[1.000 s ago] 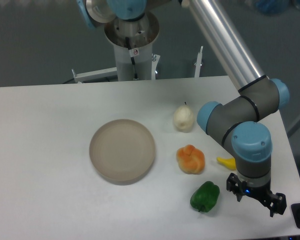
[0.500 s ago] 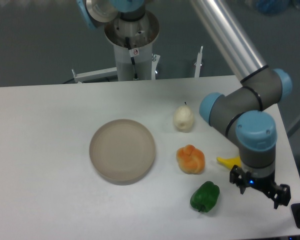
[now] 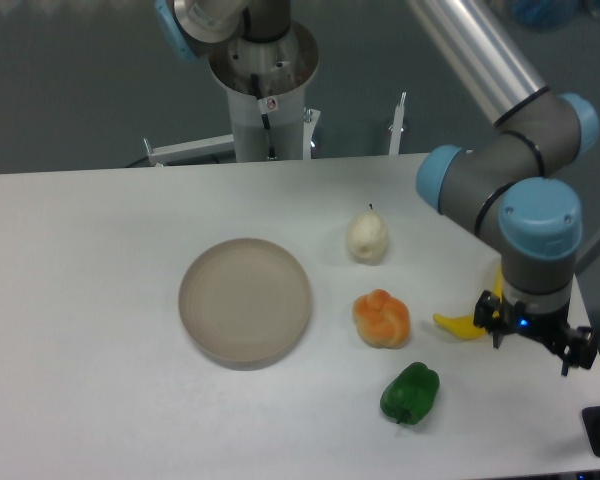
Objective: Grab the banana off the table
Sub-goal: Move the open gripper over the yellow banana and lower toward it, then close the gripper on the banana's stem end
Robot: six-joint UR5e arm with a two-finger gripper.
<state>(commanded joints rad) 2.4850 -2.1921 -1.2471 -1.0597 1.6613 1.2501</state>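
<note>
The banana [image 3: 458, 326] is small, curved and bright yellow. It lies on the white table [image 3: 100, 300] at the right, just right of the orange fruit. Its right part runs up behind the arm's wrist, where a yellow sliver shows. My gripper [image 3: 533, 350] points down at the banana's right end, near the table's right edge. Its two black fingers stand apart and hold nothing. The left finger [image 3: 488, 318] overlaps the banana's hidden end in the picture; I cannot tell whether it touches.
A lumpy orange fruit [image 3: 381, 318] sits left of the banana. A green pepper [image 3: 411, 392] lies in front of it and a pale pear [image 3: 367, 236] behind. A round beige plate [image 3: 244, 300] sits mid-table. The robot base stands at the back.
The gripper has moved up and to the right in the picture, from near the table's front edge to the banana's right end. The banana and the other items have not moved.
</note>
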